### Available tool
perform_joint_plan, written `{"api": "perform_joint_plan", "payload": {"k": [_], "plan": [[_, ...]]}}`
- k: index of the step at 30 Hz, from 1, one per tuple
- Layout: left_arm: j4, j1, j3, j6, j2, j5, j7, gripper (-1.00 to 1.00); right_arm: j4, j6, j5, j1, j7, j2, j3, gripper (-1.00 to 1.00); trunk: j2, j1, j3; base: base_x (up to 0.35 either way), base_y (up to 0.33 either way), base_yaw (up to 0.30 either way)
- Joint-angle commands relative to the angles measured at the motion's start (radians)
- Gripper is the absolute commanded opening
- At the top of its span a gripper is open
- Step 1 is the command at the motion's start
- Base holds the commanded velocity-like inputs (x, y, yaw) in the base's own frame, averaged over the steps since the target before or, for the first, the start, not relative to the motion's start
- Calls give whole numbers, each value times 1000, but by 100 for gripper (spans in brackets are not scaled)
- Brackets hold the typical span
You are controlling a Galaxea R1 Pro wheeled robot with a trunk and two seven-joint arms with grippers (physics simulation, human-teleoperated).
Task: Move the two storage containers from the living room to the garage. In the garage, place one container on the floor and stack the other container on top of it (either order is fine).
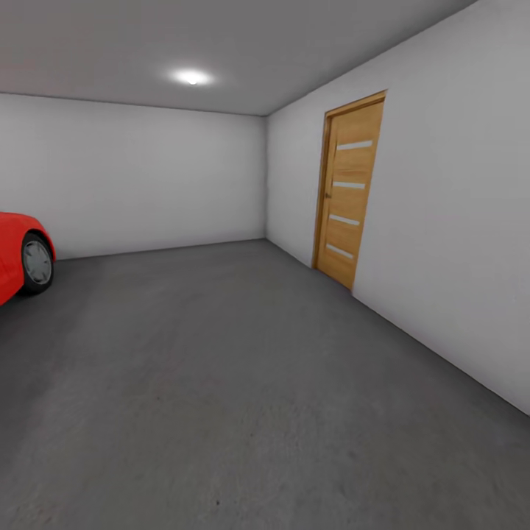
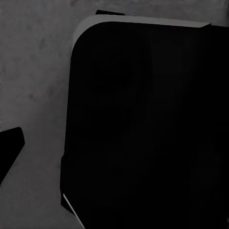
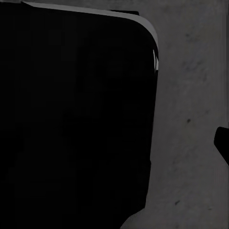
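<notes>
So we're in the garage, looking over the dark concrete floor [image 1: 243, 383], and I can't spot either storage container from here. Red car [image 1: 22, 254] sits at about 9 o'clock, a wooden door [image 1: 347, 193] at 2 o'clock on the right wall [image 1: 449, 243], one ceiling light [image 1: 191, 76] at 12. Both wrist cams look down at a big black shape over the concrete, so can't tell if either claw is apart or together. I'd say it's a driving leg: roll slowly, stay clear of the car, aim for open floor. No brands or writing readable anywhere
</notes>
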Motion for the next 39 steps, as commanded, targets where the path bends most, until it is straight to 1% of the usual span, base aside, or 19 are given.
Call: {"api": "perform_joint_plan", "payload": {"k": [1, 39], "plan": [[-1, 0, 2, -2, 0, 9, 0, 100, 0, -3, 0, 0, 0, 0, 3, 100, 0, 1, -1, 322, 0, 0], [-1, 0, 2, 0, 0, 9, 0, 100, 0, -1, 0, 0, 2, -1, 3, 100, 0, 1, -1, 322, 0, 0]]}}
